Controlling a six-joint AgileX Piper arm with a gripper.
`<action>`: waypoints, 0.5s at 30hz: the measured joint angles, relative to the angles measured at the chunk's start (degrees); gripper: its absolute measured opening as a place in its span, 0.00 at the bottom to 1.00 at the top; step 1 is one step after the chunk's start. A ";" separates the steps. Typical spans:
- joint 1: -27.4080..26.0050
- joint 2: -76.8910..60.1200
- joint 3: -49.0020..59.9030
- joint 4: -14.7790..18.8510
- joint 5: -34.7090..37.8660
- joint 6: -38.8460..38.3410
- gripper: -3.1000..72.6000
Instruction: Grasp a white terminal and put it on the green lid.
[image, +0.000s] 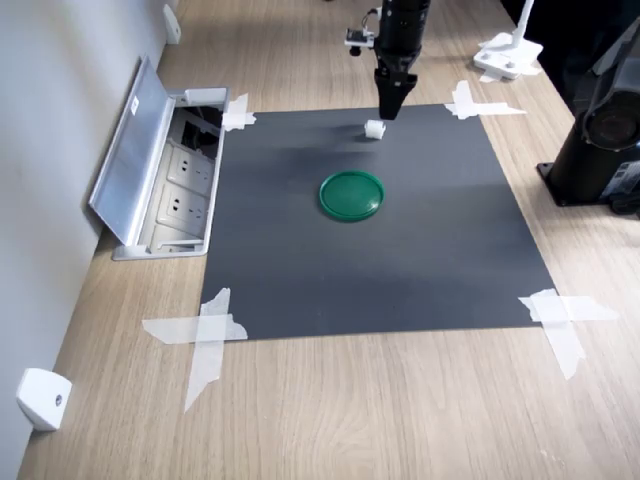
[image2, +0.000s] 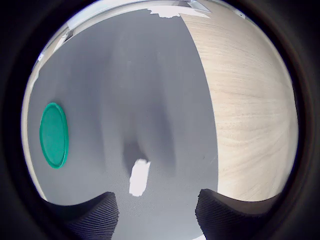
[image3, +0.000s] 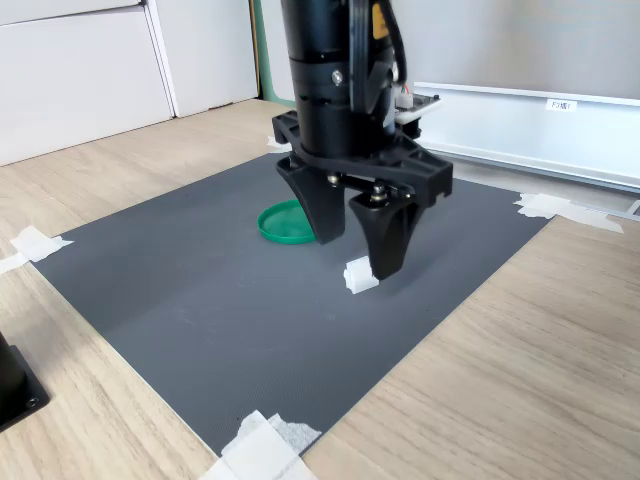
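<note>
**A:** Wrist view first: where does the white terminal (image2: 139, 177) lie against the fingers (image2: 95, 215)?

**B:** It lies on the grey mat (image2: 130, 90), in the gap between the two dark ribbed tips, a little ahead of them and nearer one tip than the other. Nothing touches it there.

**A:** And the gripper (image3: 352, 236) itself?

**B:** Spread wide, holding nothing. In the second exterior view the two black fingers (image3: 388, 235) point straight down with a clear gap between them, and the white terminal (image3: 360, 274) sits on the mat (image3: 200, 290) just under the tip on the second exterior view's right. From that angle it looks very close to that tip, possibly touching; I cannot tell for sure.

**A:** Does the first exterior view help?

**B:** A bit. The gripper (image: 394, 100) hangs near the mat's far edge, with the white terminal (image: 375, 129) just below and slightly to the first exterior view's left of the tips.

**A:** Where is the green lid (image: 352, 194)?

**B:** Flat on the mat (image: 400, 260), near its middle, apart from the terminal and nearer the camera in the first exterior view. In the second exterior view the green lid (image3: 282, 224) shows partly behind the fingers. The mat is taped at its corners to the wooden worktop (image: 400, 420).
</note>
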 joint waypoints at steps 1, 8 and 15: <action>0.00 0.14 0.00 0.13 -0.48 -0.14 0.92; 0.00 2.04 0.00 0.95 -1.20 -0.52 0.92; 0.00 2.90 0.00 2.79 -1.20 -3.31 0.92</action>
